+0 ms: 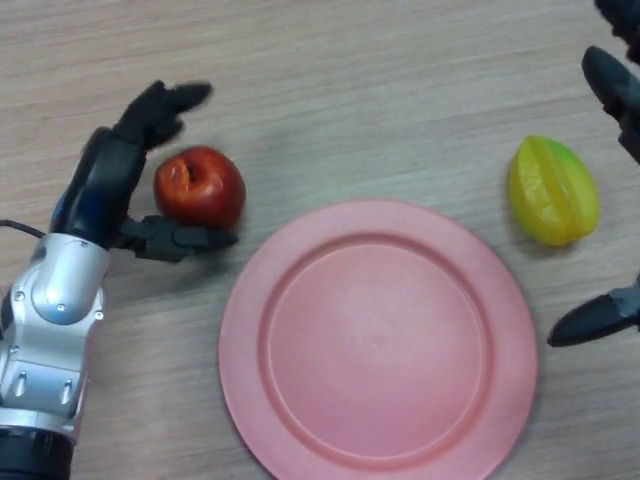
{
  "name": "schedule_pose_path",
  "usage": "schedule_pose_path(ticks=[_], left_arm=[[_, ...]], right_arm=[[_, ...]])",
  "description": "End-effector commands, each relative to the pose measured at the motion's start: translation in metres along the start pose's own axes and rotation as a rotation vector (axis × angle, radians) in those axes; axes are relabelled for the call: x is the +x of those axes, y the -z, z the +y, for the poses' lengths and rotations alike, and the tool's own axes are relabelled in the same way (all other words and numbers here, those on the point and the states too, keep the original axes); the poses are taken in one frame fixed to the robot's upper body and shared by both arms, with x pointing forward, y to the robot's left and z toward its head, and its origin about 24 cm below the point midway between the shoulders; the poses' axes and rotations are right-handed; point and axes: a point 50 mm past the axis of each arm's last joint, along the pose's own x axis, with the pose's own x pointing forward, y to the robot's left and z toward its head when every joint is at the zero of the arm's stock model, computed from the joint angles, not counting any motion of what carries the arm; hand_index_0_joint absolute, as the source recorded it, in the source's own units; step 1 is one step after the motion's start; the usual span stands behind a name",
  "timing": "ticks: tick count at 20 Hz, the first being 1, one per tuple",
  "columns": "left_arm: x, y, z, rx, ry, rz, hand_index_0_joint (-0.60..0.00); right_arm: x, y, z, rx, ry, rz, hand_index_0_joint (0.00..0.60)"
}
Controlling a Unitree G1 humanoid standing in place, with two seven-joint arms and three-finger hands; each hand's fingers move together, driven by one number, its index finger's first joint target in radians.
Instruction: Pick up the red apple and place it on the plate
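Left hand closing in on the red apple, lift not yet begun.
The red apple (200, 187) sits on the counter (380, 90) just left of the plate (300, 400), cupped loosely by the left hand (110, 180), fingers apart; next, a firm clamp and carry right. Right hand (615, 85) idles beside the starfruit (552, 190), spread.

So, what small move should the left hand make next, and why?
Probably it should close its fingers on the red apple. The left hand already brackets it, fingers behind and thumb in front, but looks not yet clamped. The apple rests on the table, just left of the empty plate. The right hand waits near the yellow fruit.
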Motion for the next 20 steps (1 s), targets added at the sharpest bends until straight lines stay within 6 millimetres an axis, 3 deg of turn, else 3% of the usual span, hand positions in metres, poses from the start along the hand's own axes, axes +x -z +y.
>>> schedule_pose_path(ticks=[1, 4, 5, 9, 13, 18, 20], left_arm=[[0.006, -0.033, 0.028, 0.085, -0.157, -0.196, -0.600], [-0.003, -0.050, 0.031, 0.073, -0.161, -0.246, -0.600], [-0.015, -0.066, 0.029, 0.071, -0.138, -0.299, -0.600], [-0.055, -0.091, 0.000, 0.051, 0.034, -0.333, -0.600], [-0.072, -0.087, -0.026, 0.052, 0.088, -0.310, -0.600], [-0.076, -0.087, -0.039, -0.015, 0.171, -0.269, -0.600], [-0.077, -0.089, -0.041, -0.021, 0.188, -0.268, -0.400]], right_arm=[[-0.008, -0.032, -0.012, -0.112, 0.043, -0.183, 0.000], [-0.010, -0.032, -0.012, -0.115, 0.045, -0.179, 0.000], [-0.010, -0.033, -0.012, -0.117, 0.048, -0.183, 0.000], [-0.006, -0.032, -0.008, -0.132, 0.041, -0.182, 0.000], [-0.005, -0.031, -0.005, -0.131, 0.018, -0.181, 0.000], [-0.007, -0.031, -0.007, -0.137, 0.005, -0.176, 0.000], [-0.007, -0.031, -0.007, -0.138, 0.006, -0.175, 0.000]])
